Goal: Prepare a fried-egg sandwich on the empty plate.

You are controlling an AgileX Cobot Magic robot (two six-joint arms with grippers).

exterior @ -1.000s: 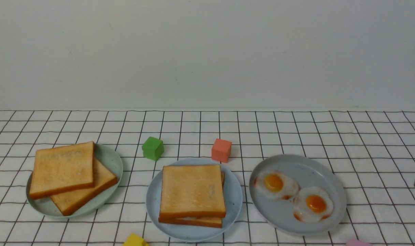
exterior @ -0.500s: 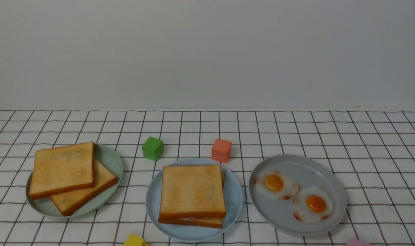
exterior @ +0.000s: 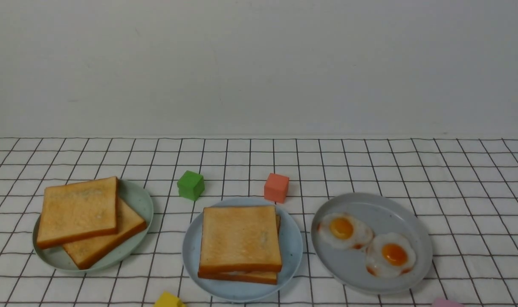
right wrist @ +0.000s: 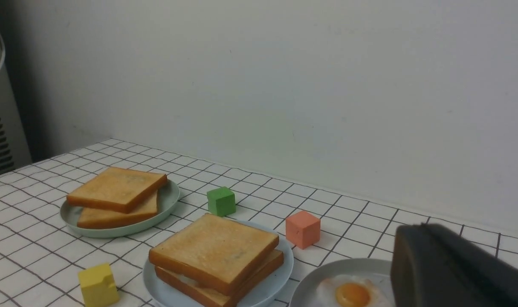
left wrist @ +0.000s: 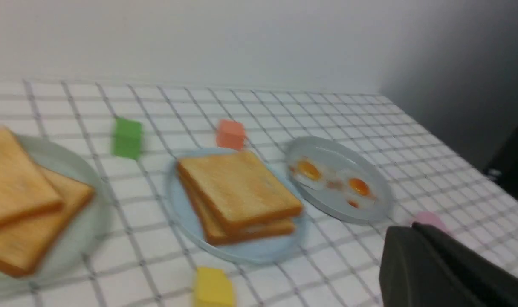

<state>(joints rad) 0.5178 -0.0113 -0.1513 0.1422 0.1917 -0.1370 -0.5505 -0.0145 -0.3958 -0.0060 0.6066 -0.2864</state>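
The fried-egg sandwich (exterior: 239, 238), two stacked toast slices with a thin white egg edge between them, lies on the light-blue plate (exterior: 190, 251) at the front middle of the table. It also shows in both wrist views as the sandwich (left wrist: 237, 187) (right wrist: 214, 251) on that plate (left wrist: 173, 200) (right wrist: 286, 256). Neither arm appears in the front view. My left gripper (left wrist: 412, 226) is shut and holds nothing, well back from the sandwich. My right gripper (right wrist: 421, 226) is shut too, with nothing in it, high above the table and well back from the grey plate.
A pale green plate (exterior: 135, 196) on the left carries two loose toast slices (exterior: 77, 211). A grey plate (exterior: 369, 204) on the right holds two fried eggs (exterior: 344, 230). A green cube (exterior: 190, 185), an orange cube (exterior: 276, 187), a yellow cube (exterior: 168, 300) and a pink piece (exterior: 446, 302) lie around.
A dark part of the right arm at the right edge of the front view has drawn out of sight. The sandwich, plates and cubes have not moved.
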